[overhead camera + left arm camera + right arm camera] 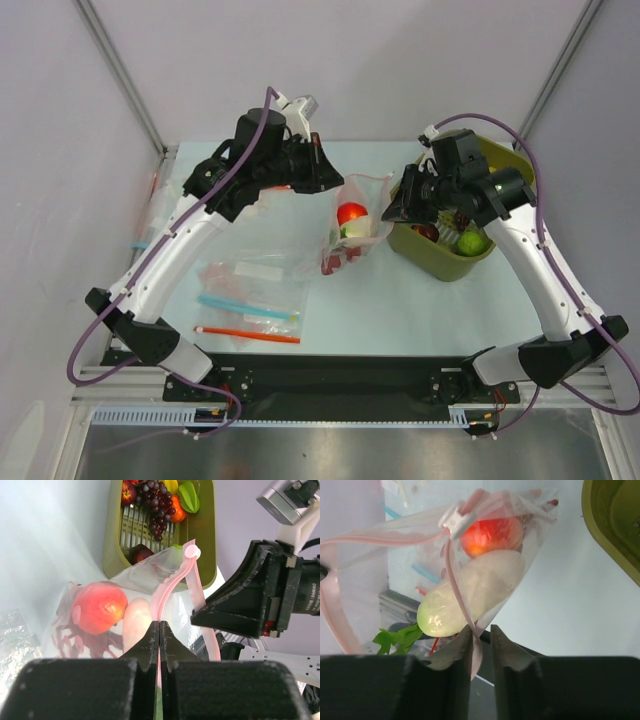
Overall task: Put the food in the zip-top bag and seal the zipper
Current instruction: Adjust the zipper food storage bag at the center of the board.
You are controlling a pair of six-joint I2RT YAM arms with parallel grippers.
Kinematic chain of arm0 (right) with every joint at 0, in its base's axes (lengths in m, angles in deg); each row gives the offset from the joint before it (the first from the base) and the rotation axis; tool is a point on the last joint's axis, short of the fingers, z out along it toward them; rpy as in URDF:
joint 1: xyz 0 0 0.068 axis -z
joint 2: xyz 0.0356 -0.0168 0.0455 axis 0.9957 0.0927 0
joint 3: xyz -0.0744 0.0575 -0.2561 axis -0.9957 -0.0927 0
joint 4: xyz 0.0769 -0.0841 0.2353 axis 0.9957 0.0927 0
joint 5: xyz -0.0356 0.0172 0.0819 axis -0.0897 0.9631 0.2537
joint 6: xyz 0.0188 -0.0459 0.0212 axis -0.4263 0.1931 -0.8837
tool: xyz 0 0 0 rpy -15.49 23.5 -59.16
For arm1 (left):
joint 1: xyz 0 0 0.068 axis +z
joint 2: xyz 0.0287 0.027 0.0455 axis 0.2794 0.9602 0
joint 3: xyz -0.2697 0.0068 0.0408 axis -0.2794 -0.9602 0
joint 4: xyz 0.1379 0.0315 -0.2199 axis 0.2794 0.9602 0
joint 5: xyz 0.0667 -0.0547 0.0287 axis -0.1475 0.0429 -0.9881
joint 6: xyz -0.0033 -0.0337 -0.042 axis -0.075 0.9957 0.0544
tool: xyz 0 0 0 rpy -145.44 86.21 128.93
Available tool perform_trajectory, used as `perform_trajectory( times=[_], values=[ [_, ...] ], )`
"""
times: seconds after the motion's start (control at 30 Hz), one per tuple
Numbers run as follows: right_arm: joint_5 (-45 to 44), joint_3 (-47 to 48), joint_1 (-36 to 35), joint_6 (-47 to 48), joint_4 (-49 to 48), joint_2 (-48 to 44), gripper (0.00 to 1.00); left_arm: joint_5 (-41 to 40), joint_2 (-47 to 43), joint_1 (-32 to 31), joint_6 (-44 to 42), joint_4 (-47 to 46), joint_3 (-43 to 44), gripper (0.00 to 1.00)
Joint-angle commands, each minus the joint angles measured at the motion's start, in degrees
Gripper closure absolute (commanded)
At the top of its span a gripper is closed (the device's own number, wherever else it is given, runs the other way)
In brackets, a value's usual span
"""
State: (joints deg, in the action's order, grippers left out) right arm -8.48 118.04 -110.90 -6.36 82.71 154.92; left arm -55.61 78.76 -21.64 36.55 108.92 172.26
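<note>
The zip-top bag (362,190) hangs between my two grippers above the table, with the tomato (351,213), the radish (362,231) and the lobster (336,262) inside. My left gripper (326,172) is shut on the pale pink zipper (172,582); its wrist view shows the tomato (99,607), the radish (136,622) and the lobster (70,639) through the plastic. My right gripper (481,630) stands narrowly open, with the zipper (456,587) running down between the jaws against the left finger. The tomato (490,535) and the radish (470,597) hang just beyond it. A white slider (451,520) sits on the strip.
A green basket (448,266) of toy fruit, with grapes (157,505), stands right of the bag, under my right arm. Flat spare bags (250,290) with a blue strip (240,304) and an orange-red strip (250,333) lie at the front left.
</note>
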Motion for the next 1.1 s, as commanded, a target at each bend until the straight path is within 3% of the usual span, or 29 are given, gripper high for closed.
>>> perform_trajectory(
  times=[0.0, 0.03, 0.1, 0.3, 0.4, 0.43, 0.5, 0.87, 1.07],
  values=[
    [1.3, 2.2, -0.6, 0.9, -2.3, 1.5, 0.8, 0.0, -0.5, -0.3, -0.1, -1.4, 2.9, 1.0],
    [1.2, 3.0, -0.6, 1.0, -2.2, 2.0, 0.9, 0.0, -0.4, -0.3, -0.3, -1.3, 2.9, 1.0],
    [1.4, 5.6, -0.6, 1.1, -1.8, 2.8, 1.0, 0.2, -0.4, -0.3, -0.5, -0.8, 2.9, 1.0],
    [1.2, 8.9, -0.6, 0.6, -2.9, 3.9, 1.0, 1.1, 0.6, -0.3, -2.2, 1.7, 2.9, 0.98],
    [1.9, 8.9, -0.6, -0.1, -3.6, 4.8, 1.0, 1.9, 1.4, -0.3, -3.5, 4.4, 3.5, 0.68],
    [2.1, 8.9, -0.5, -0.4, -3.7, 4.9, 1.0, 2.0, 1.6, -0.3, -4.3, 5.2, 3.9, 0.53],
    [2.5, 8.3, -0.5, -0.9, -4.7, 4.9, 1.0, 2.3, 2.5, -0.4, -5.1, 7.2, 4.4, 0.43],
    [2.2, 8.2, -0.5, -1.9, -5.3, 5.2, 1.0, 1.8, 4.1, -0.5, -7.6, 12.4, 5.3, 0.36],
    [2.1, 7.6, -0.6, -2.5, -5.8, 5.3, 1.0, 1.0, 1.5, -1.5, -7.5, 12.8, 0.7, 0.35]
  ],
)
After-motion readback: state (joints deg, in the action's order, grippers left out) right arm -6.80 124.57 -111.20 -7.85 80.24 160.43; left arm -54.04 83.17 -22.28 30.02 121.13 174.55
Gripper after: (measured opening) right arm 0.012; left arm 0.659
